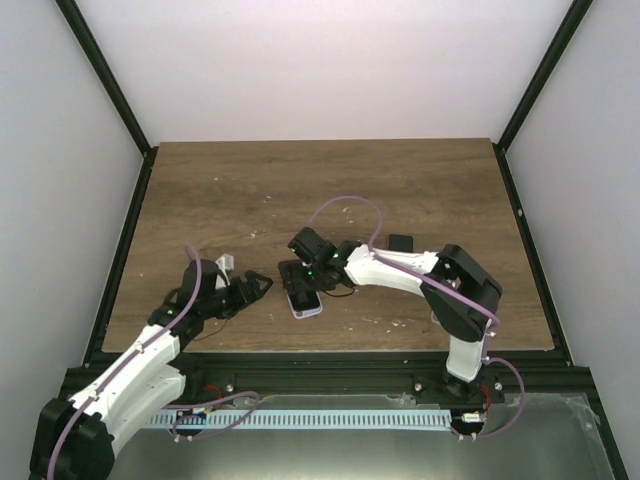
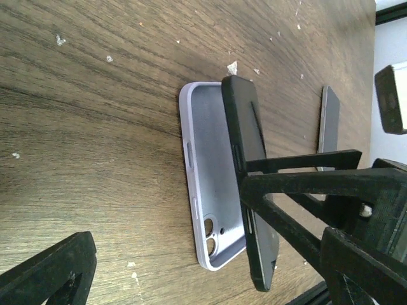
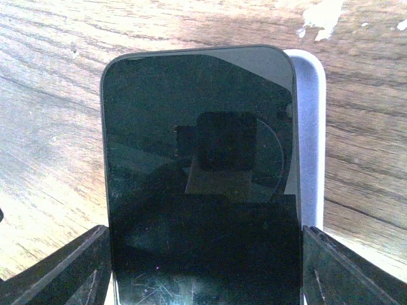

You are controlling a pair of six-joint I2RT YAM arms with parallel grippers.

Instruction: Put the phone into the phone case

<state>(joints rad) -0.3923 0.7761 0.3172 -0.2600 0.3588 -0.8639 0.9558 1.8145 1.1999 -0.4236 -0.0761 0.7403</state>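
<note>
While the right gripper (image 3: 205,270) pinches the black phone (image 3: 200,159) by its long edges, tilted over the lavender phone case (image 2: 202,184) lying open on the table (image 1: 300,190), left gripper (image 1: 258,284) stands spread nearby. Advised: seat one corner, then press flat.

A brown wood-grain counter (image 1: 320,190) carries scattered white flecks (image 2: 232,67). A dark flat slab (image 1: 400,242) lies on it right of centre. A small white camera mount sits on the left arm. White walls (image 1: 320,60) and black frame posts (image 1: 105,75) enclose the counter.
</note>
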